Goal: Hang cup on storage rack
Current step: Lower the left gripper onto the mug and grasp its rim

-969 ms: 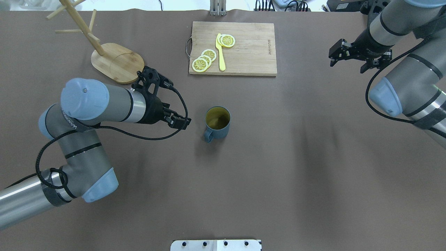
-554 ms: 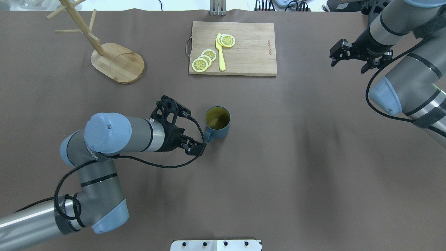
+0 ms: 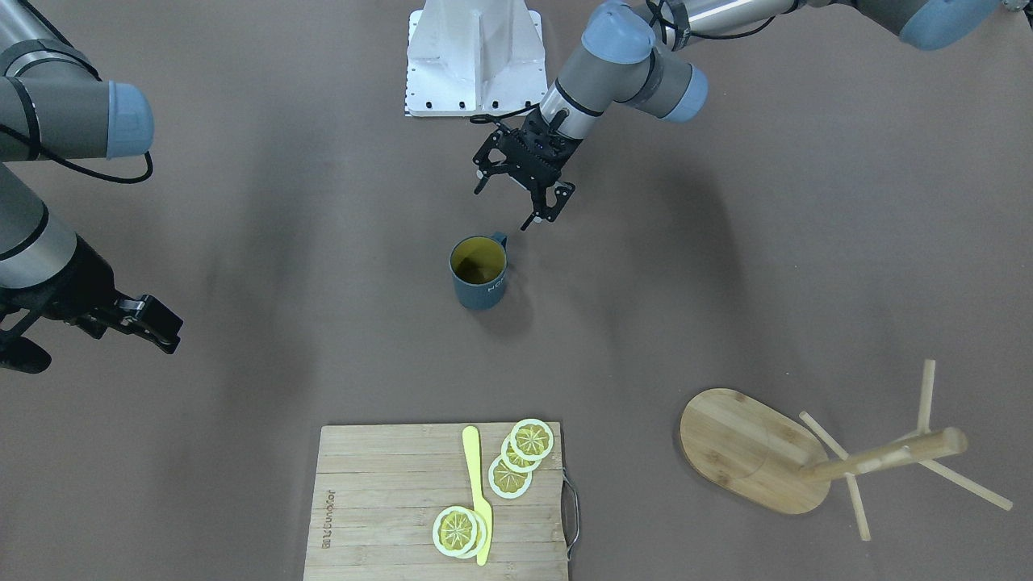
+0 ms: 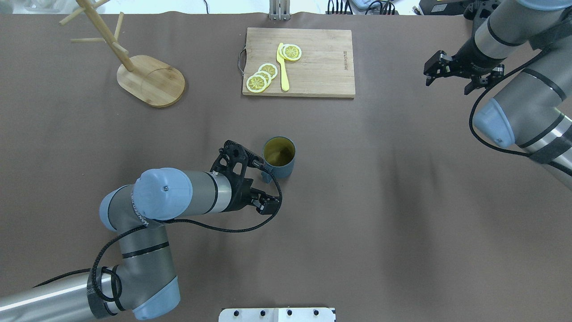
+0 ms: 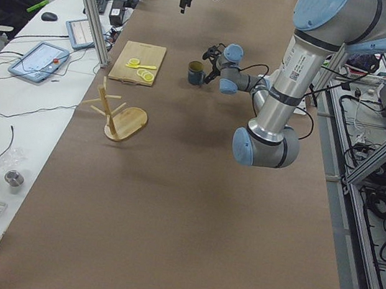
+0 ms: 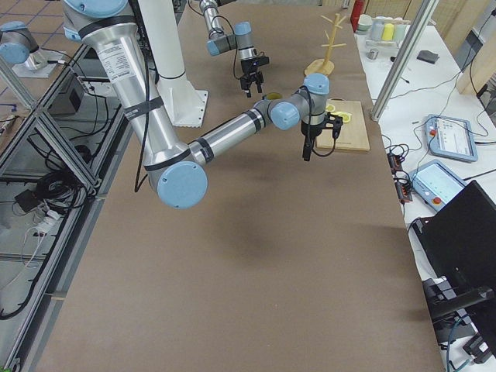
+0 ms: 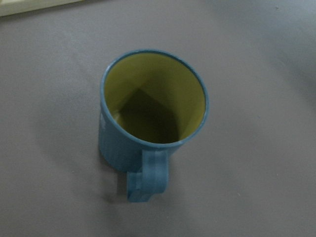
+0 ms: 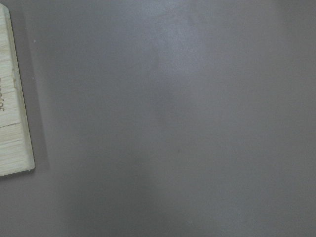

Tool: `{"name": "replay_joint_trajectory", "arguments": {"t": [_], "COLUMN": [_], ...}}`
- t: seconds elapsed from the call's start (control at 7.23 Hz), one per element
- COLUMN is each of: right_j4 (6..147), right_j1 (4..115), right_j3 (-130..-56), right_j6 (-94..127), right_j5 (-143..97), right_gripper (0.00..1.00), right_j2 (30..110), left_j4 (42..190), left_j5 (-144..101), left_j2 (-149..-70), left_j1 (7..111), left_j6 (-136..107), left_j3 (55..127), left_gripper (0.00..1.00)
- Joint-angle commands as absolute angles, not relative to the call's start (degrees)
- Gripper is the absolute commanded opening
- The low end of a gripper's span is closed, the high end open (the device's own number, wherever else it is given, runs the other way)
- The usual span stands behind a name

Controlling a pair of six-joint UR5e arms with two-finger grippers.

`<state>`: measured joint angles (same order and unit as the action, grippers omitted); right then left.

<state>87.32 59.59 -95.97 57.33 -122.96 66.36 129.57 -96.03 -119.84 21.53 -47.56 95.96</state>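
Jaws parted, hanging just over the handle side of the cup (image 3: 480, 289).
The left gripper (image 3: 504, 206) is spread and grips nothing. The cup stands upright mid-table, handle toward the robot. The right gripper (image 4: 447, 85) is also spread, well apart. The storage rack (image 4: 151, 80) stands at the far left corner.

The storage rack (image 4: 151, 80) loses its post top and upper pegs to the overhead view's top edge. In that view the left hand (image 3: 504, 207) shows its fingers near the cup, and its cable crosses the handle of the cup (image 4: 279, 155). The cup's white lettering is too small to read. The cutting board (image 3: 387, 484) runs off the front-facing view's bottom edge.
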Motion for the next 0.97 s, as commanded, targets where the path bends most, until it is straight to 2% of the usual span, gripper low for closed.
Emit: {"name": "replay_joint_trajectory", "arguments": {"t": [0.0, 0.55, 0.69, 0.83], "right_j4": [87.3, 87.3, 87.3, 87.3], "right_j1": [59.6, 59.4, 59.2, 59.0], "right_j3": [-95.5, -95.5, -95.5, -95.5], "right_j6": [57.2, 57.9, 58.0, 58.0], "right_j5": [-123.0, -123.0, -123.0, -123.0], "right_gripper": [1.0, 1.0, 1.0, 1.0], "right_j2": [66.3, 65.8, 65.7, 65.7], "left_j4": [129.6, 129.8, 129.7, 129.7], "left_j5": [-95.1, -93.6, -93.6, -93.6], "left_j2": [-122.0, -122.0, -121.9, -122.0], "left_j1": [21.4, 23.2, 23.4, 23.5], "left_j6": [-47.1, -45.5, -43.5, -43.6], "left_j3": [93.8, 92.2, 92.0, 92.0], "left_gripper": [0.94, 0.91, 0.87, 0.7]}}
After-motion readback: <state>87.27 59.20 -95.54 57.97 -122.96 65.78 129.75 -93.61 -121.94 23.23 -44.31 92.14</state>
